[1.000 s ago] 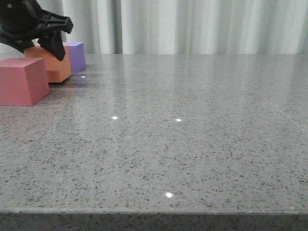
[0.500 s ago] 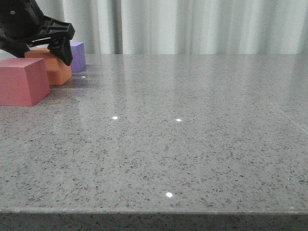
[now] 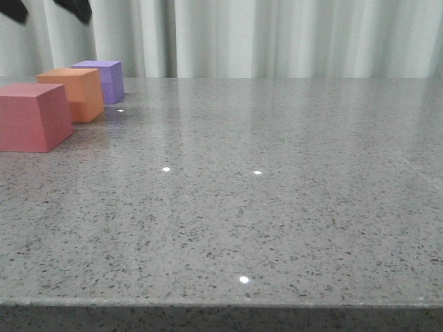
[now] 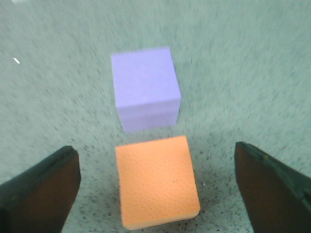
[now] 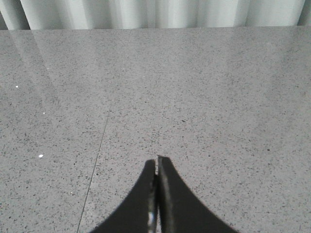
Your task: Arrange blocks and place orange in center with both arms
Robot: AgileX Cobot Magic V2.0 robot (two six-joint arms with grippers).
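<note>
Three cubes stand in a line at the table's far left in the front view: the pinkish-red cube (image 3: 31,116) nearest, the orange cube (image 3: 75,93) in the middle, the purple cube (image 3: 104,80) farthest. My left gripper (image 3: 47,8) is high above them at the top edge, only its fingertips showing. In the left wrist view it (image 4: 155,187) is open and empty, its fingers wide either side of the orange cube (image 4: 156,187) below, with the purple cube (image 4: 145,89) beyond. My right gripper (image 5: 156,165) is shut and empty over bare table.
The grey speckled table (image 3: 277,180) stretches to the right and front of the cubes. White curtains (image 3: 277,34) hang behind the far edge. A thin seam line (image 5: 95,165) runs across the table in the right wrist view.
My left gripper has let go of the orange cube and risen straight up, almost out of the front view. The orange cube now rests on the table between the other two.
</note>
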